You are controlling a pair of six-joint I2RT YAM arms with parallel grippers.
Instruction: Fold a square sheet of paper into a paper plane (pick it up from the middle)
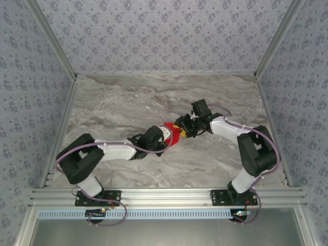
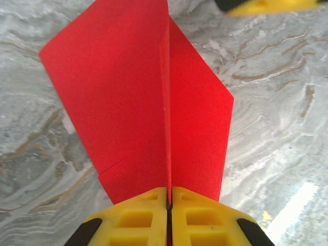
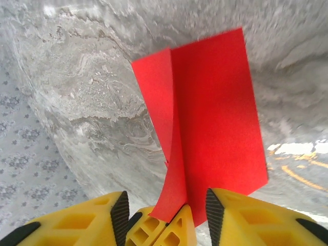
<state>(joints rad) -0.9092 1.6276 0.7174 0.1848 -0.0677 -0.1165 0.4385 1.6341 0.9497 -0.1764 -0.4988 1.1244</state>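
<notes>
Where the two arms meet near the middle of the grey-veined marble tabletop (image 1: 128,97), a thin, matte bright red paper sheet (image 1: 172,134) sits between the hands, folded into flat angular panels with a sharp raised crease down its centre. The left hand (image 2: 169,205) is clamped on that crease at the sheet's 6 o'clock end in its wrist view, its moulded yellow plastic fingers (image 2: 138,220) with recessed cells pressed flush together. The panels fan toward 12 o'clock, and the wider one leans to 10 o'clock with a short slanted crease near its lower edge. The right hand (image 3: 165,199) stands open. Its yellow fingers (image 3: 246,220), black-padded on the inner faces, sit at 7 and 5 o'clock of its view, flanking the left hand's closed tips and the paper's lower edge. From above, the left arm reaches in from 8 o'clock and the right from 3 o'clock. Blue-grey floral-patterned walls (image 1: 164,31) and aluminium rails (image 1: 164,195) enclose the tabletop
</notes>
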